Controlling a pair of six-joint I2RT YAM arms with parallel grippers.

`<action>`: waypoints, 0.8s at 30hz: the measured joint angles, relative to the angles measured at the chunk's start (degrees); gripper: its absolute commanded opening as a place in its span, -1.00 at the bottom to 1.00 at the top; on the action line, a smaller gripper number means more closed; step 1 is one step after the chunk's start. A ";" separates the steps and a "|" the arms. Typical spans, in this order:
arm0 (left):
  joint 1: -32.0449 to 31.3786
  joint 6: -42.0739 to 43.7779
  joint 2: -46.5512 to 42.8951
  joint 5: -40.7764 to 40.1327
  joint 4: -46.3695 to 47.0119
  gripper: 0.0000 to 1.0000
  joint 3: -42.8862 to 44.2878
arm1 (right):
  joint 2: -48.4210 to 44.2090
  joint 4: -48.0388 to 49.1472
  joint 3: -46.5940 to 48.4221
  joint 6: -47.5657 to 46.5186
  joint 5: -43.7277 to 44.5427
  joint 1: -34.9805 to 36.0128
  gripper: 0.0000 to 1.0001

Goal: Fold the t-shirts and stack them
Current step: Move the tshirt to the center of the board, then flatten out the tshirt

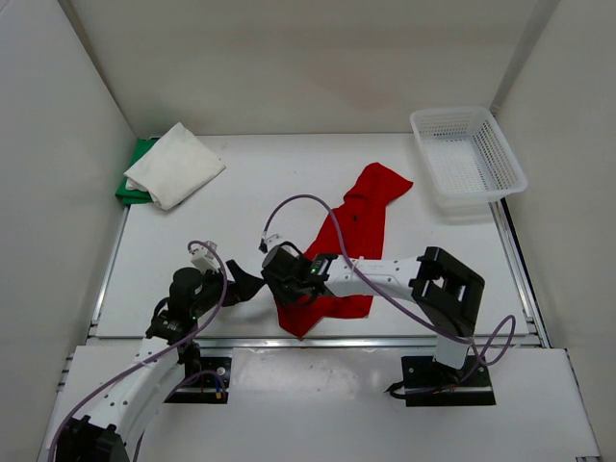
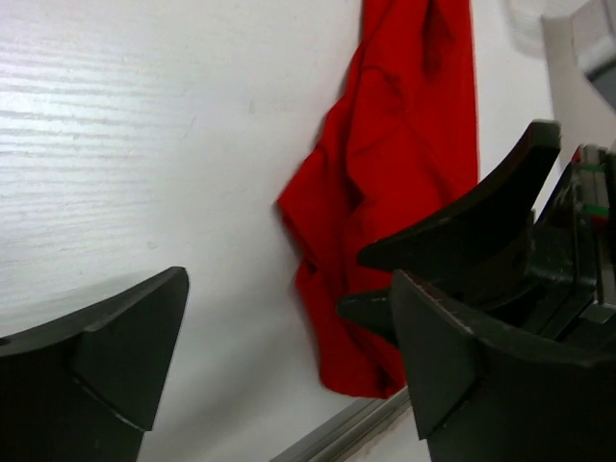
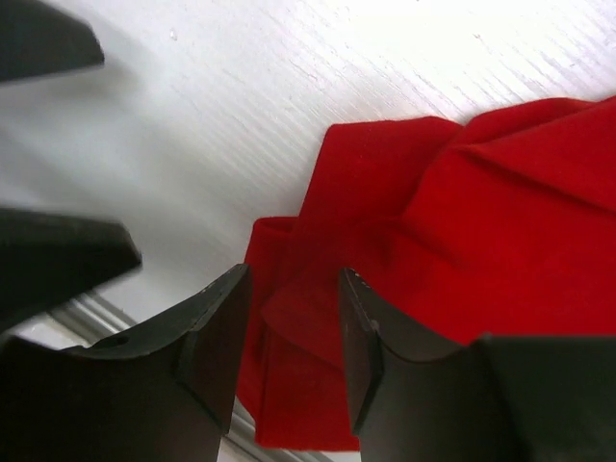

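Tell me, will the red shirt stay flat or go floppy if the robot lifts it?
Probably floppy: the red t-shirt lies in soft wrinkles and folds, so it would likely droop from wherever it is pinched. It looks like thin cloth, so probably light. Pushed, it would likely bunch up rather than slide whole; its near end is already crumpled.
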 measured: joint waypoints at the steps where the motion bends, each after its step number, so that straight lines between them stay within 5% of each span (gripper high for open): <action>1: -0.39 -0.09 -0.15 -0.33 -0.57 0.97 -0.13 | 0.92 -0.33 0.85 0.59 0.79 0.39 -0.22; 9: -2.60 -0.24 -1.40 -2.82 -2.78 0.95 -0.31 | 2.43 -2.05 1.66 4.15 4.92 0.52 -0.47; 16: -2.73 -0.98 -1.97 -2.80 -2.60 0.10 -2.03 | 3.87 -3.30 2.08 5.60 6.80 0.59 -0.98; 24: -2.80 -1.27 -0.66 -2.62 -1.27 -0.09 -2.51 | -3.58 -2.23 -4.07 6.93 8.17 0.48 -1.00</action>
